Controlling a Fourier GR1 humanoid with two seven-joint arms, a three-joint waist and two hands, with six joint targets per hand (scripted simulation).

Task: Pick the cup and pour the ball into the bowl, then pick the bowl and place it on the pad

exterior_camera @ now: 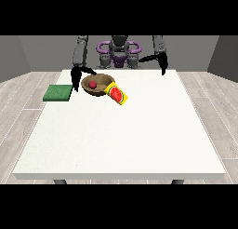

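Front view: a red ball [92, 84] sits inside the brown bowl [103, 79] on the white tabletop [121, 135]; the yellow cup [116, 94] lies tipped against the bowl, and a green pad [58, 92] lies near it. The hand at the view's left [75, 79] hangs at the bowl's rim on the pad side, and whether its fingers hold the rim I cannot tell. The hand at the view's right [162, 64] hovers well apart from the bowl, grip unclear; lifting the bowl level would likely keep the ball in.

The robot's grey torso [119, 50] carries a purple, ring-shaped piece [118, 48] around the hips, with darker grey parts below it. To either side of the torso are grey forearms; each ends in a black hand [74, 77], [162, 64].
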